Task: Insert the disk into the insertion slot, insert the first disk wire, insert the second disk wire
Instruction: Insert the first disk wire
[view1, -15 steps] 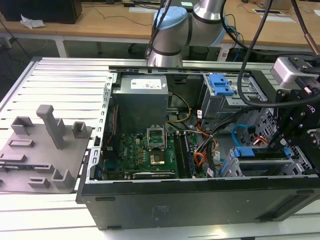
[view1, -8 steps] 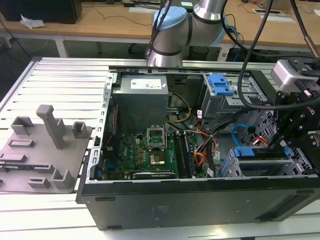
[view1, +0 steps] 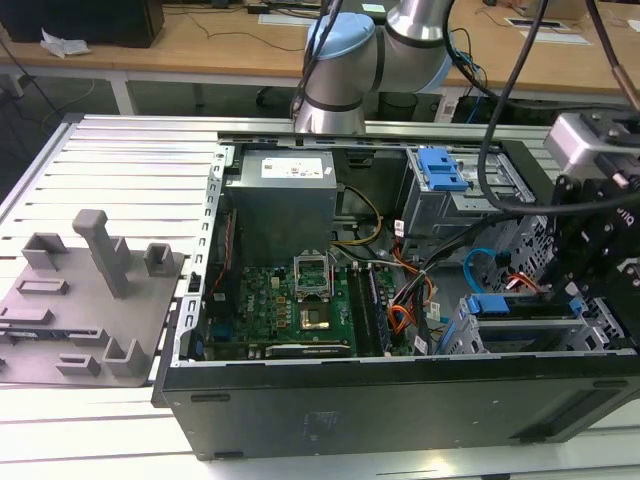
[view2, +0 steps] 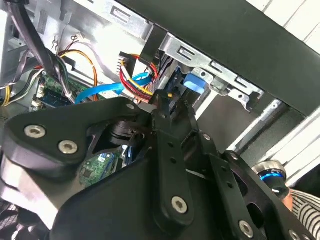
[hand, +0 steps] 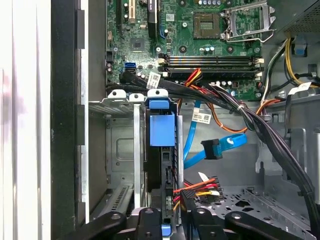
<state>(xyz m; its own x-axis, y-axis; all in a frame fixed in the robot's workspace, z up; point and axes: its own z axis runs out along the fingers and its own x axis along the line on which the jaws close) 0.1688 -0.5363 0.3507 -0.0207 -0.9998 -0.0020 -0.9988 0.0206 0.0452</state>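
The disk sits in the insertion slot; the second disk wire hangs unplugged at the disk's 11 o'clock in the exterior view; the gripper is beside the disk, and its fingers are apart.

Beside the disk, away from the case's side wall, I see open room over the perforated case floor. The black cable bundle crosses that gap, the second disk wire loops through it, and the orange and red wire bundle crowds the disk's end.
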